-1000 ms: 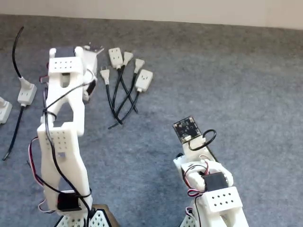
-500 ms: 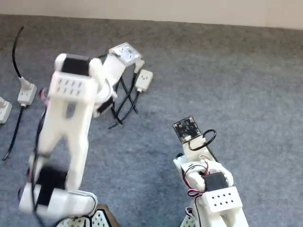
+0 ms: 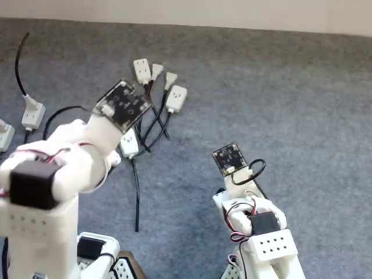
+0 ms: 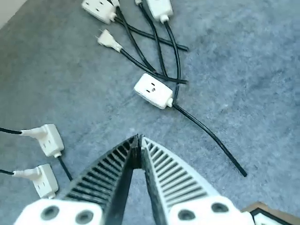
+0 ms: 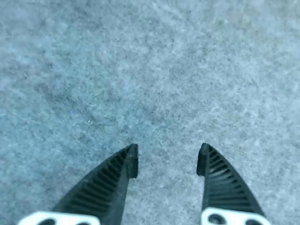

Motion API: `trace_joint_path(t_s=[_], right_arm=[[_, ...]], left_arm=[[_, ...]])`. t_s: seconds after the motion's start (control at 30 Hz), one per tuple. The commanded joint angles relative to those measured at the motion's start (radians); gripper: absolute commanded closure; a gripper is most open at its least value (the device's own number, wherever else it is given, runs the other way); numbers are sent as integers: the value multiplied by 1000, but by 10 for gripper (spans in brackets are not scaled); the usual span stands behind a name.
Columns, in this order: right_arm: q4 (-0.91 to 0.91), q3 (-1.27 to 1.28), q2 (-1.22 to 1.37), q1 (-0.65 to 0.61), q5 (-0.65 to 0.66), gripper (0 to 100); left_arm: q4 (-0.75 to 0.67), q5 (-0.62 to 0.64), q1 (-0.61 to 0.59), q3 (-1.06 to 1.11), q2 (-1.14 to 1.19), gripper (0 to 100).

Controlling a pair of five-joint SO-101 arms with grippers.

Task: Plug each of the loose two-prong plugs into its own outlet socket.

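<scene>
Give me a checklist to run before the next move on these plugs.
1. Left gripper open to grab: not ok, shut and empty.
2. Right gripper open: ok, over bare carpet.
3. Nearest socket face up, nothing on it: ok.
4. Loose plug with prongs free: ok.
5. Untangled cords: not ok, several cross.

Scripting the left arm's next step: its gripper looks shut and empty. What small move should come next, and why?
Probably open the left gripper: it is shut on nothing, while the outlet socket lies just ahead of it and a loose plug beyond. Shut, it can grasp neither.
</scene>
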Motion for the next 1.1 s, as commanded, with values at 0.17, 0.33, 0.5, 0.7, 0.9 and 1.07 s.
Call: trace_joint_path(t_s=[0.17, 0.33, 0.5, 0.7, 0.9, 1.07], right_arm=[[-18, -7, 16, -8, 14, 797], [-18, -7, 16, -8, 14, 797], [-18, -7, 16, -8, 14, 797], [-18, -7, 16, -8, 14, 797], [-18, -7, 15, -8, 14, 797], [-18, -7, 15, -8, 14, 797]], left_arm=[[-58, 150, -116, 61, 24, 983], [-288, 281, -156, 269, 249, 804], [-551, 457, -153, 234, 572, 784], [-585, 540, -128, 28, 915, 784], [-571, 582, -65, -39, 1090, 784], [-473, 577, 19, -48, 1124, 800]])
